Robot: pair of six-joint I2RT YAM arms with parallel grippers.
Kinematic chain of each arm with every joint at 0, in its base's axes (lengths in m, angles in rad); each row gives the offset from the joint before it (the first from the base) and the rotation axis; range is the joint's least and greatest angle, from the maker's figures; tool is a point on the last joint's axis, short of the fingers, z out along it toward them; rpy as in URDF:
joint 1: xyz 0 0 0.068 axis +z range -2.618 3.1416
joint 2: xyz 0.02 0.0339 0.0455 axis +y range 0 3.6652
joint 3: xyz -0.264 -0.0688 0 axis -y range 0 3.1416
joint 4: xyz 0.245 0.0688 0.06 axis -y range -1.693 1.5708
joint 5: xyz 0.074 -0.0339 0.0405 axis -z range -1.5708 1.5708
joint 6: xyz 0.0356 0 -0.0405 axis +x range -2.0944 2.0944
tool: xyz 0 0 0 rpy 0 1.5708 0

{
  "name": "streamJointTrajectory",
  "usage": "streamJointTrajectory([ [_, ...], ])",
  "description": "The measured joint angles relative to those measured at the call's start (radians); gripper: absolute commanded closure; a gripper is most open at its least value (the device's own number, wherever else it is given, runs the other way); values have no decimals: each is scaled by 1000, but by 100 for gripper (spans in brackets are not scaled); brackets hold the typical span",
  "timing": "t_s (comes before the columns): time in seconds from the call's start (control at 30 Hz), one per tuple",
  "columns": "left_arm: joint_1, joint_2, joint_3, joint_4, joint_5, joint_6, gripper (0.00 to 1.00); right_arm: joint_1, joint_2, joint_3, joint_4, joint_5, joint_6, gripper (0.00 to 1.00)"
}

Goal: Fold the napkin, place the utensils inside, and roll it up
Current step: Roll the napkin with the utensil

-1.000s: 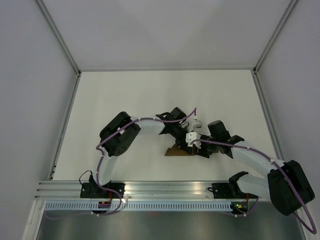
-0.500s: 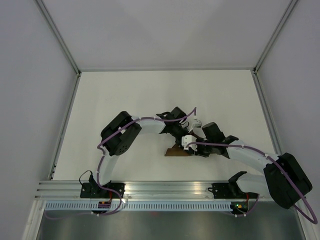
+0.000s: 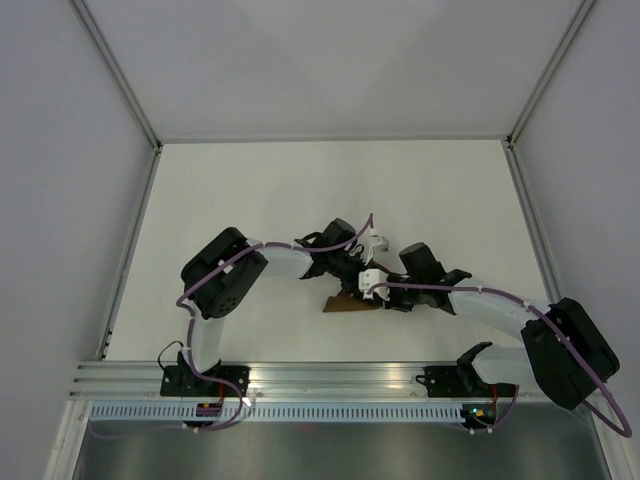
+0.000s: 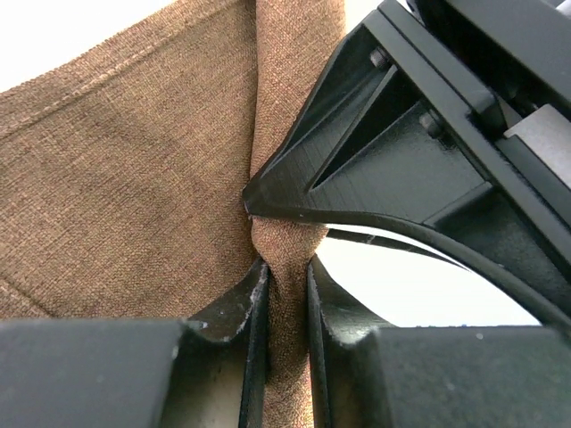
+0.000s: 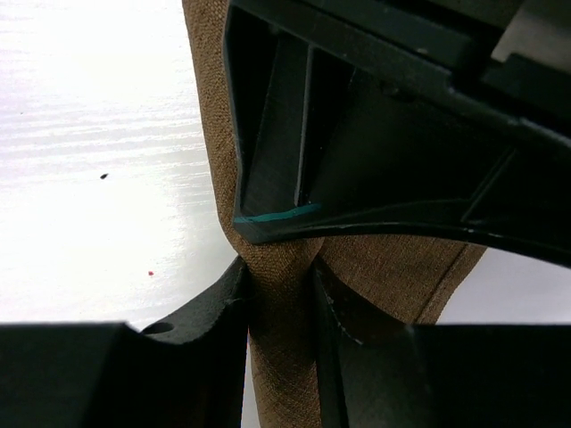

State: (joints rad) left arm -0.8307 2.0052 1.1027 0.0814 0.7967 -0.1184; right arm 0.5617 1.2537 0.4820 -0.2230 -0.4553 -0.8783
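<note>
— Two claws are set tip to tip over a white table (image 3: 250,200): the left claw (image 4: 284,294) and the right claw (image 5: 278,299). What is held?

— The napkin (image 4: 134,178), a brown woven cloth, is gripped by both. A raised fold of it is clamped between the fingers of the left claw, and another fold is pinched in the same way by the right claw.

— Where is the cloth placed?

— It is bunched small at the middle of the table's near part, and from above it is mostly covered by the claws.

— And the surroundings?

— The table is bounded by plain grey walls (image 3: 330,60), with metal posts (image 3: 115,72) rising from the far corners and a slotted metal rail (image 3: 330,375) along the near edge. The surface is matte and faintly streaked. A dark speck (image 5: 104,176) and a red speck (image 5: 150,273) are seen on it beside the cloth.
</note>
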Motion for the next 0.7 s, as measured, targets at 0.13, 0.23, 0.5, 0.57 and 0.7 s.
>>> streamJointTrajectory([
  [0.13,12,-23,-40,53,-16,-33,76,0,36,26,5,-6,-1,93],
  [0.23,23,-46,-76,94,-30,-60,78,0,52,38,14,-16,-4,94],
  [0.5,40,-141,-158,167,-108,-98,83,3,70,63,49,-29,-7,94],
  [0.57,49,-161,-167,169,-119,-102,81,3,75,70,59,-31,-7,95],
  [0.7,58,-187,-181,169,-141,-103,76,4,93,85,77,-37,-7,95],
])
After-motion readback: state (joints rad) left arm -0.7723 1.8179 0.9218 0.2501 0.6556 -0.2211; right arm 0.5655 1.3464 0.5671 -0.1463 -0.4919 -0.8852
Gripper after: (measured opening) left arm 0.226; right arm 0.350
